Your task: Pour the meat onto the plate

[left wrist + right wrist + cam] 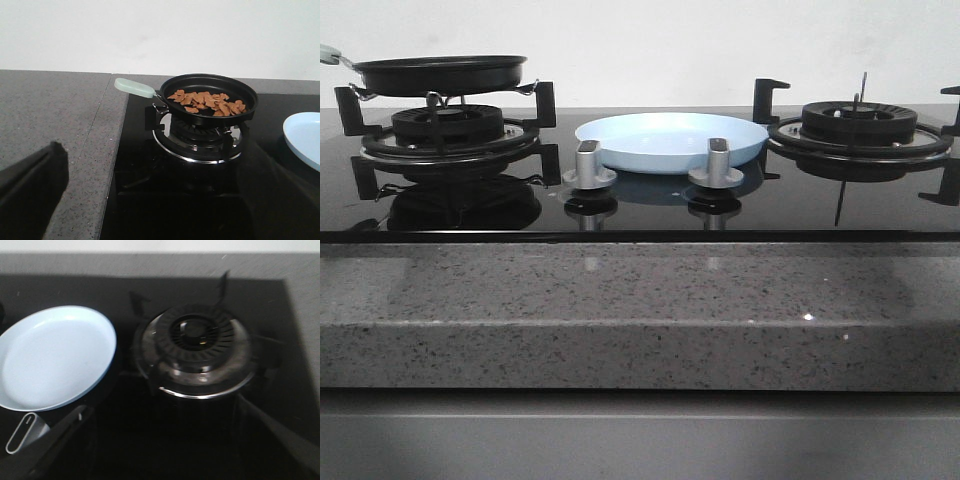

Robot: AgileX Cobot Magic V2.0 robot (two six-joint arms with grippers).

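Front view: a pale-blue plate [670,140] sits empty between two burners, a black pan [440,73] on the left one; left wrist view: meat [207,102] fills the pan; right wrist view: plate beside bare burner [200,352]; both grippers are open.

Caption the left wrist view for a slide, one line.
Frying pan of meat sits on the left burner, mint handle toward the counter; empty plate waits alongside.
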